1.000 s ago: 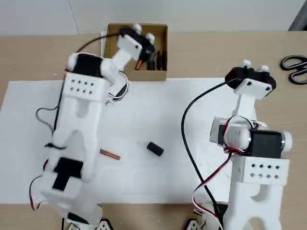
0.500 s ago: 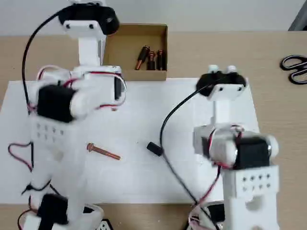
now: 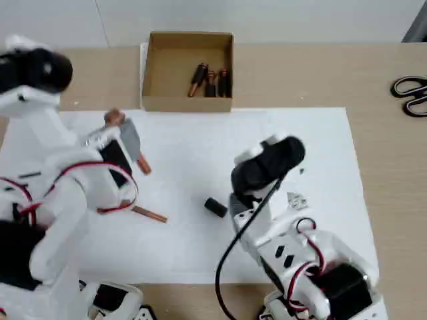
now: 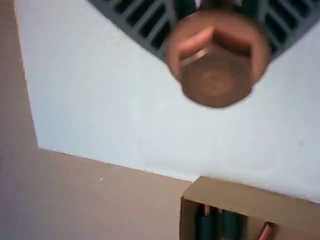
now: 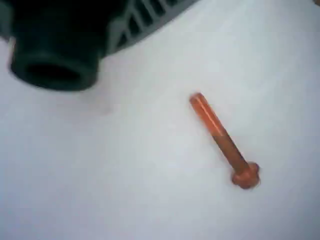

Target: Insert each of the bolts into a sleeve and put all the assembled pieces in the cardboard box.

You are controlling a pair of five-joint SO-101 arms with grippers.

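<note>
White sheet (image 3: 200,153) on tan table (image 3: 300,73); cardboard box (image 3: 187,105) and scissors (image 3: 408,99) beside it.

The sleeve (image 3: 215,207) lies on the paper (image 3: 320,133) just in front of the jaws of the right gripper (image 3: 235,202), with the bolt (image 3: 150,214) farther out beyond it, apart from it on the same paper. The bolt is near the left gripper (image 3: 128,143), on the side away from the box (image 3: 187,104), which stands on the table (image 3: 300,73) well ahead of those jaws. Three pieces (image 3: 211,81) lie side by side in the box.
</note>
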